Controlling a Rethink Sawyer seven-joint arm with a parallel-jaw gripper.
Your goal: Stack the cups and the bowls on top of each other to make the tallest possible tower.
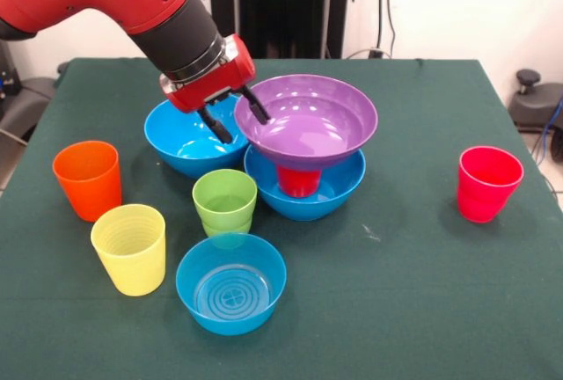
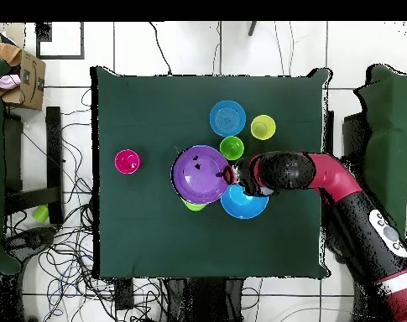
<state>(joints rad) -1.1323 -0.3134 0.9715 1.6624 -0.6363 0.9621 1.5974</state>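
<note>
1 purple bowl [image 1: 308, 120] rim sits between the gripper's [image 1: 236, 116] part-open jaws, atop the red cup [image 1: 299, 181].

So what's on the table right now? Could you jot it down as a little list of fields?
tower: purple bowl on red cup inside large blue bowl
gripper: fingers open, straddling the purple bowl's rim
loose cups: orange, yellow, light green, pinkish-red
loose bowls: small blue, second large blue
</note>
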